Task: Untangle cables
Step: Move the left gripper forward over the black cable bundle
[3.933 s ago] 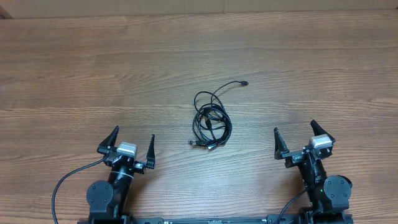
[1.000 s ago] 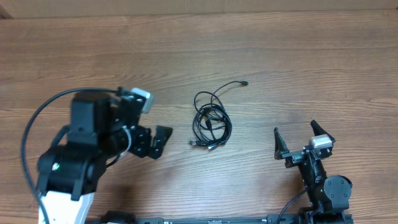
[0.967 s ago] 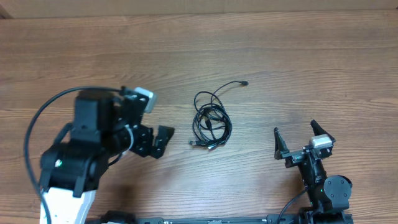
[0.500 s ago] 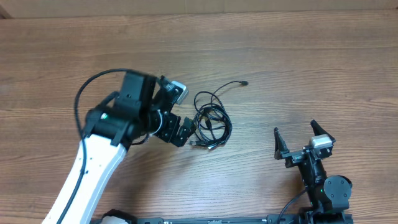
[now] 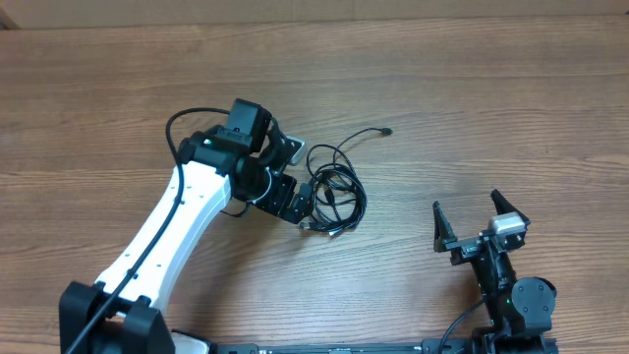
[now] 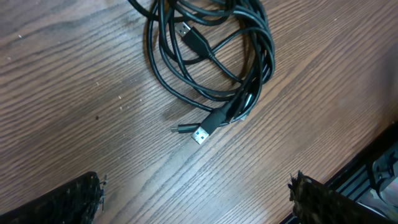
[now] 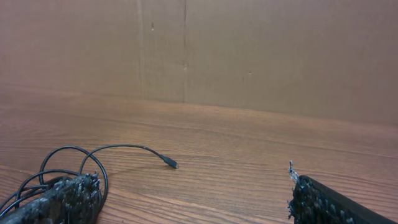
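The cables (image 5: 336, 189) lie as one tangled black coil mid-table, with one loose end (image 5: 386, 131) trailing up and to the right. My left gripper (image 5: 295, 192) hovers open at the coil's left edge, holding nothing. Its wrist view looks down on the coil (image 6: 211, 56) and a USB plug (image 6: 205, 132), which lie ahead of the open left gripper (image 6: 196, 208). My right gripper (image 5: 470, 214) rests open and empty at the front right, well apart from the coil. From the right gripper (image 7: 196, 208) the cables (image 7: 59, 168) and a small plug (image 7: 170, 163) show at the left.
The wooden table (image 5: 472, 88) carries only the cables. A brown cardboard wall (image 7: 249, 50) stands along the far edge. The left arm's white link (image 5: 167, 226) stretches from the front left toward the coil.
The left arm has swung from the front left toward the middle of the table, bringing its open gripper to the coil's left edge. Right arm and cables have not moved.
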### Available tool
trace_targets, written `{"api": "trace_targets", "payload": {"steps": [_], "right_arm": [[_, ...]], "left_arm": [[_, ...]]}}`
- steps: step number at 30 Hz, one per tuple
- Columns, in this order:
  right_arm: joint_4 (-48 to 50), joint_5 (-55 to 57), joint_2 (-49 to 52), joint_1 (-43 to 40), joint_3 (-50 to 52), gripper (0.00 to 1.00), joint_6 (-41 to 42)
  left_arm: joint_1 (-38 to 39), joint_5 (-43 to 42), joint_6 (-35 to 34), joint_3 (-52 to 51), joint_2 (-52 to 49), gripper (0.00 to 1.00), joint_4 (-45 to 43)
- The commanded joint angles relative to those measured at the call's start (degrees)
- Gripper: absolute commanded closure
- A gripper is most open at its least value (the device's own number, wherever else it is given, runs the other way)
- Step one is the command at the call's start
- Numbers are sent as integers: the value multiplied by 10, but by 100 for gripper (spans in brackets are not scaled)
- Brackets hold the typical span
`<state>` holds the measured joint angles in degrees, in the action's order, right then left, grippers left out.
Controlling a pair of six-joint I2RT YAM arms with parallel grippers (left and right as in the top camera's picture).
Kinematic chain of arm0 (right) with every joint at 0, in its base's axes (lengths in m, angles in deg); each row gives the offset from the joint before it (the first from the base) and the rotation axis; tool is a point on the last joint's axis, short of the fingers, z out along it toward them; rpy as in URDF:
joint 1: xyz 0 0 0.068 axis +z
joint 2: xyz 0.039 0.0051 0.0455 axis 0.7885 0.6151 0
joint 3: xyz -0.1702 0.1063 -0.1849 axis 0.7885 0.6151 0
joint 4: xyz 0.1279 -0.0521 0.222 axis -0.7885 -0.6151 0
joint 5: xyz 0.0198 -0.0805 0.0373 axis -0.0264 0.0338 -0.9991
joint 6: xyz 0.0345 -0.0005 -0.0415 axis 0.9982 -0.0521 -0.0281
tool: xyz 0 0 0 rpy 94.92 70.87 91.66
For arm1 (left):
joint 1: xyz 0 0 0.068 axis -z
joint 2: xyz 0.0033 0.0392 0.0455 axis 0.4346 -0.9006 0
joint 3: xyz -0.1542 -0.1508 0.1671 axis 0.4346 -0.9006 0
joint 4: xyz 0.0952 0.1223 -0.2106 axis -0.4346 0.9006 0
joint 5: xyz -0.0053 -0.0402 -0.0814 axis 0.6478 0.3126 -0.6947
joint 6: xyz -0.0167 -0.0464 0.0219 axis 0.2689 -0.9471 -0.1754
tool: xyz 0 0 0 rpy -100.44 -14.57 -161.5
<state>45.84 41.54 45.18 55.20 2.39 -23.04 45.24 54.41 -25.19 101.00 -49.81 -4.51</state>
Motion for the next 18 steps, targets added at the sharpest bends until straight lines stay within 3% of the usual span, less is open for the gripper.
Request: {"api": "trace_targets", "payload": {"steps": [1,18], "right_arm": [[3,1,-6,3,6,0,0],[3,1,-6,3,6,0,0]], "left_arm": [[2,-10,13,15,-19,1,-8],[2,-10,13,15,-22,0,-38]]}}
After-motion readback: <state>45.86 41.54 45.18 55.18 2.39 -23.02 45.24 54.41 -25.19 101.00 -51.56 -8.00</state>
